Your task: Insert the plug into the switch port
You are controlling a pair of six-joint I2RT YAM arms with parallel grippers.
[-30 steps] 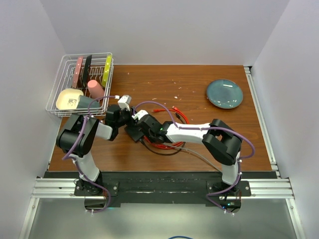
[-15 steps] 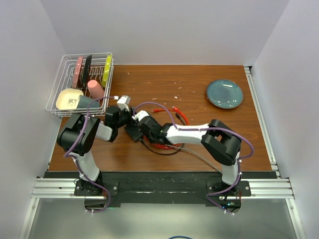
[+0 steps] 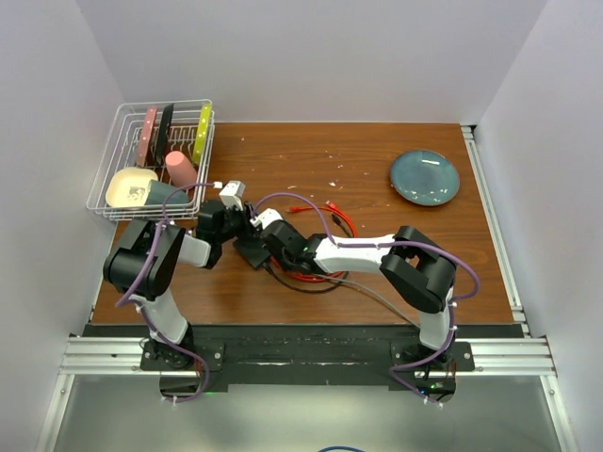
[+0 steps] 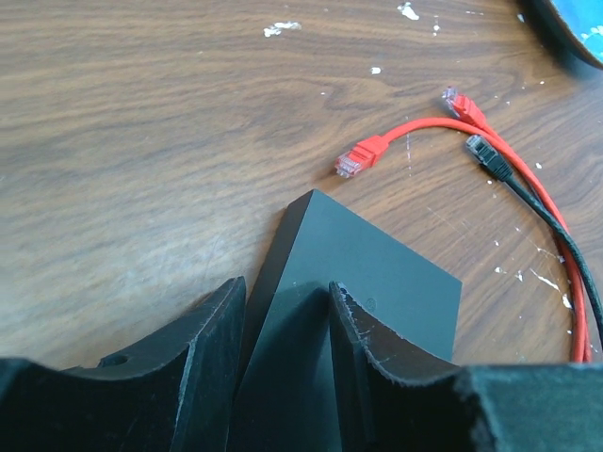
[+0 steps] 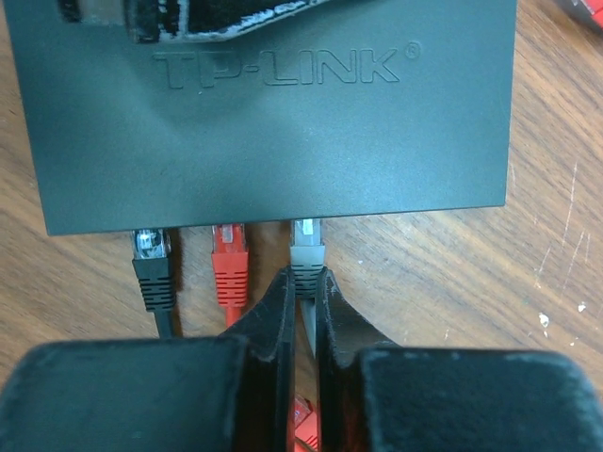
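Plug (image 5: 307,247) runs lengthwise straight off the right gripper (image 5: 303,279), pinched tight on it, nose in the switch port (image 5: 303,224); left gripper (image 4: 287,292) clamps the box (image 4: 377,273).

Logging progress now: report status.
Left gripper clamped on switch box. Right gripper shut on grey plug, tip at box edge. Red plug and black plug alongside, nothing blocking.

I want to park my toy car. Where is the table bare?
Bare wood runs along the back between the wire rack and the blue plate, and in front of the plate. Crowded middle: black switch, red cables.
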